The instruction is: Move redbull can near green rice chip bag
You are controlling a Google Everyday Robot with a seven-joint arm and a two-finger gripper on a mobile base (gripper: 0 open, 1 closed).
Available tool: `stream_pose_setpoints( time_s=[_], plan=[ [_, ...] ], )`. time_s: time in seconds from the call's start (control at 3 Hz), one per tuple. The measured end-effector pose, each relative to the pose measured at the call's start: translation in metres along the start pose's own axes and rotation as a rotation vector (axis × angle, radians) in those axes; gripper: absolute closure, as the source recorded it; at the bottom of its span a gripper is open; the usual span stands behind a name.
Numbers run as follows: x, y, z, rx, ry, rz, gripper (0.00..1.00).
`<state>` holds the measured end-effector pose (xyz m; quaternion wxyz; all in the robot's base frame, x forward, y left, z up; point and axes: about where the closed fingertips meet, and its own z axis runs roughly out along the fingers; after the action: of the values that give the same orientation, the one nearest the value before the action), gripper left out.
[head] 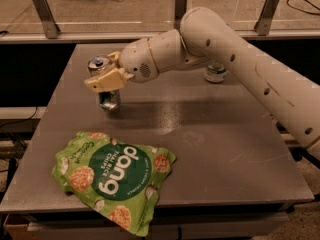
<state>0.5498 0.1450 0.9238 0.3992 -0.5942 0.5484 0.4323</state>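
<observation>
Where the worktop point(235, 149) is coming closest to the camera, the green rice chip bag point(112, 181) is lying flat at the near left, one corner hanging over the front edge. It is looking crinkled and soft. It is appearing closed, and nothing of its contents is showing beyond the chips printed on its face. Bare worktop is lying just behind it and to its right, which is judged adequate as a landing zone.

Farther back, in line with the bag's left half, the redbull can point(109, 100) is standing upright, well apart from the bag. The claw point(103, 80) is opening around the can's upper middle and letting go of it, with the silver top showing above the fingers and the lower body below. Whether the base is touching the worktop or hanging just clear cannot be told.

Judgement: the can is being rated stiff but thin-walled, smooth and likely slippery. Being tall and narrow, it is prone to tipping on release. The hold around the mid-body is the suitable one. Whether it is full or empty, opened or sealed, cannot be told, so its weight is going unassessed.

Beyond the arm, toward the far right, a wider soda can point(216, 73) is standing, partly hidden. A rail point(65, 35) is running behind the worktop.
</observation>
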Motion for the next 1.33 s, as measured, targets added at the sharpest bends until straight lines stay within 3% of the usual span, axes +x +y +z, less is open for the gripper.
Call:
stream_pose_setpoints(
  time_s=[0.33,0.67,1.0,1.33],
  plan=[
    [-0.001,0.021,0.013,-0.015,0.001,-0.043,0.59],
    [0.009,0.041,0.023,-0.029,0.002,-0.054,0.28],
    [0.014,0.048,0.028,-0.036,0.003,-0.052,0.05],
    [0.017,0.05,0.027,-0.034,0.006,-0.054,0.0]
  ],
)
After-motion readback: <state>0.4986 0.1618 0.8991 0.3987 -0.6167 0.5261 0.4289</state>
